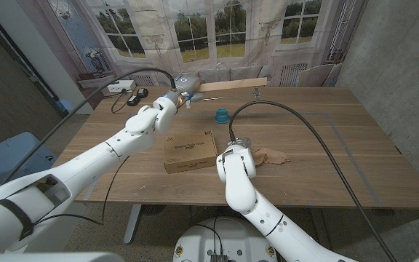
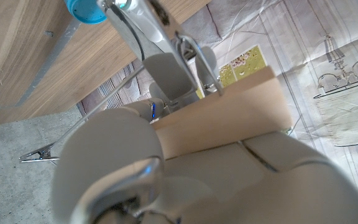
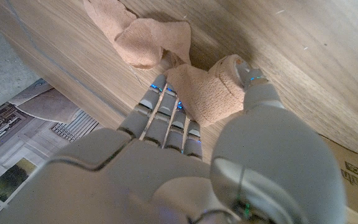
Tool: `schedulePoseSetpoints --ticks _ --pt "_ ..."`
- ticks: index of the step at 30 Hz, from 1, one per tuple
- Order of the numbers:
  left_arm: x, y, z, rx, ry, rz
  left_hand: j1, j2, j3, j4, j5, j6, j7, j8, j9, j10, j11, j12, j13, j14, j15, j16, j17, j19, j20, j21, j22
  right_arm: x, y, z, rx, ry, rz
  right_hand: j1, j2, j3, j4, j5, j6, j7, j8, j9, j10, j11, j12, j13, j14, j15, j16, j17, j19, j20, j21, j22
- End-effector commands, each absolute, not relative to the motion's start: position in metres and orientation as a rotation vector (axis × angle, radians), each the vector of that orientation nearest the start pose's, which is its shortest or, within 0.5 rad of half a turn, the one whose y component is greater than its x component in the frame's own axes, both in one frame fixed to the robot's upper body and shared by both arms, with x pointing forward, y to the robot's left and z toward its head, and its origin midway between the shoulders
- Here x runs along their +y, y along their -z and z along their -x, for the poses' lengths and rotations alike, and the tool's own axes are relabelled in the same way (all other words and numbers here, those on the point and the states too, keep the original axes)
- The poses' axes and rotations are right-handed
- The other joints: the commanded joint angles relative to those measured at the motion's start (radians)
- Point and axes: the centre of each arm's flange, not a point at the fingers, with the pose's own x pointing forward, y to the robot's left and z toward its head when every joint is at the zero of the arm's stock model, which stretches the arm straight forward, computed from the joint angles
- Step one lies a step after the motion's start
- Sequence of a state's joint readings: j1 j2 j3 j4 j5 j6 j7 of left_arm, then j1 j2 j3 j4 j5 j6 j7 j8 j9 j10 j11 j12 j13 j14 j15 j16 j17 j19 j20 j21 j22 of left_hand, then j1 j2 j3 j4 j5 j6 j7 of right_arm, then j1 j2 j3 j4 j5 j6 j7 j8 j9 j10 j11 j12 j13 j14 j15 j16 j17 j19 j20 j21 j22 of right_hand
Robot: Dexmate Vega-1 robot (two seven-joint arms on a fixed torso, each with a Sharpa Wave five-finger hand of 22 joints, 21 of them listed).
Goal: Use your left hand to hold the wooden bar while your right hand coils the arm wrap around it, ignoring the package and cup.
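Observation:
The wooden bar (image 1: 235,85) is a pale plank at the table's far edge. My left hand (image 1: 182,86) grips its left end, and the bar (image 2: 229,118) runs across my left hand (image 2: 135,162) in the left wrist view. The arm wrap (image 1: 273,155) is a tan crumpled cloth lying on the table at the near middle. My right hand (image 1: 237,154) sits at its left end. In the right wrist view, my right hand (image 3: 166,168) is closing on a fold of the wrap (image 3: 201,93) between thumb and fingers, and the rest trails loose on the wood.
A brown cardboard package (image 1: 190,151) lies just left of my right hand. A blue cup (image 1: 222,114) stands upside down mid-table between the hands. A power strip (image 1: 122,87) and cables sit at the far left corner. Black cables arc over the table.

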State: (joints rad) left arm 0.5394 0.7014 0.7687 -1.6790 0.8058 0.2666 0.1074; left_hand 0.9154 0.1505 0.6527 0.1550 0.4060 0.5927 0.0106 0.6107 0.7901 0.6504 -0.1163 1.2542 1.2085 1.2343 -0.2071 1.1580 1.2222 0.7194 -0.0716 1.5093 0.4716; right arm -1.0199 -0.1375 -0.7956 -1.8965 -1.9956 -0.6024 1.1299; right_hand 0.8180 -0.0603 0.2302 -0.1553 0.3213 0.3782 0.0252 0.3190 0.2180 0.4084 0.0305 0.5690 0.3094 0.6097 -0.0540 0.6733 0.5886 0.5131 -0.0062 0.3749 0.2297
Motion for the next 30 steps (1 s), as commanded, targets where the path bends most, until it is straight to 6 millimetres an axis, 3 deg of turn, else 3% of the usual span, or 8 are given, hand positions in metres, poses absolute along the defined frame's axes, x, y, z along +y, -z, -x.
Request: schedulePoseSetpoints --ticks 1,5,12,15,22,30 --pt "0.168 -0.1 -0.609 -0.824 -0.257 -1.626 -0.013 0.013 0.012 -0.001 -0.003 0.0 0.003 0.011 0.001 0.003 0.0 0.002 0.005 -0.003 -0.001 0.009 0.001 -0.007 -0.087 0.008 -0.001 -0.046 0.091 -0.503 -0.036 0.04 1.7 0.157 0.134 -0.016 0.004 -0.012 0.243 -0.106 0.074 0.037 0.227 -0.137 0.078 0.086 0.117 -0.168 0.107 0.109 0.058 -0.006 0.052 0.017" --pt "0.166 -0.1 -0.609 -0.823 -0.255 -1.625 -0.014 0.013 0.013 -0.001 -0.004 0.0 0.003 0.012 0.0 0.003 -0.002 0.004 0.009 -0.003 -0.001 0.01 0.001 -0.008 -0.087 0.01 -0.003 -0.054 0.095 -0.503 -0.105 0.076 1.642 0.209 0.169 -0.006 0.002 -0.026 0.352 -0.082 0.146 0.062 0.354 -0.117 0.154 0.121 0.207 -0.168 0.141 0.158 0.1 -0.007 0.1 0.034" --pt "0.163 -0.101 -0.606 -0.82 -0.259 -1.63 -0.018 0.014 0.017 -0.002 -0.005 -0.003 0.003 0.014 -0.001 -0.002 -0.002 0.004 0.01 -0.003 -0.001 0.013 0.001 -0.009 -0.086 0.016 -0.008 -0.069 0.099 -0.5 -0.209 0.14 1.545 0.29 0.217 0.035 -0.005 -0.06 0.506 -0.049 0.223 0.056 0.514 -0.091 0.21 0.118 0.352 -0.168 0.165 0.209 0.159 -0.009 0.175 0.054" --pt "0.161 -0.101 -0.605 -0.821 -0.259 -1.634 -0.02 0.014 0.019 -0.002 -0.006 -0.003 0.003 0.016 -0.002 0.003 -0.002 0.001 0.003 -0.004 -0.001 0.014 0.001 -0.01 -0.086 0.018 -0.01 -0.074 0.1 -0.499 -0.226 0.17 1.514 0.315 0.219 0.046 -0.012 -0.07 0.522 -0.041 0.229 0.052 0.531 -0.091 0.22 0.126 0.384 -0.173 0.174 0.225 0.166 -0.014 0.192 0.059" --pt "0.156 -0.102 -0.603 -0.821 -0.258 -1.64 -0.024 0.014 0.022 -0.002 -0.007 -0.006 0.002 0.017 -0.003 0.0 -0.003 0.007 0.013 -0.005 -0.001 0.015 0.001 -0.012 -0.086 0.022 -0.012 -0.084 0.099 -0.489 -0.303 0.294 1.429 0.331 0.226 0.053 -0.002 -0.086 0.508 -0.045 0.225 0.054 0.525 -0.102 0.228 0.149 0.384 -0.169 0.17 0.252 0.13 -0.04 0.208 0.08" --pt "0.15 -0.101 -0.6 -0.825 -0.258 -1.641 -0.027 0.015 0.026 -0.002 -0.008 -0.005 0.002 0.02 -0.005 0.001 -0.003 0.006 0.008 -0.006 -0.001 0.017 0.001 -0.013 -0.087 0.026 -0.015 -0.102 0.094 -0.471 -0.415 0.414 1.254 0.341 0.227 0.054 0.003 -0.095 0.505 -0.044 0.233 0.068 0.527 -0.101 0.239 0.17 0.385 -0.171 0.171 0.278 0.119 -0.037 0.226 0.092"
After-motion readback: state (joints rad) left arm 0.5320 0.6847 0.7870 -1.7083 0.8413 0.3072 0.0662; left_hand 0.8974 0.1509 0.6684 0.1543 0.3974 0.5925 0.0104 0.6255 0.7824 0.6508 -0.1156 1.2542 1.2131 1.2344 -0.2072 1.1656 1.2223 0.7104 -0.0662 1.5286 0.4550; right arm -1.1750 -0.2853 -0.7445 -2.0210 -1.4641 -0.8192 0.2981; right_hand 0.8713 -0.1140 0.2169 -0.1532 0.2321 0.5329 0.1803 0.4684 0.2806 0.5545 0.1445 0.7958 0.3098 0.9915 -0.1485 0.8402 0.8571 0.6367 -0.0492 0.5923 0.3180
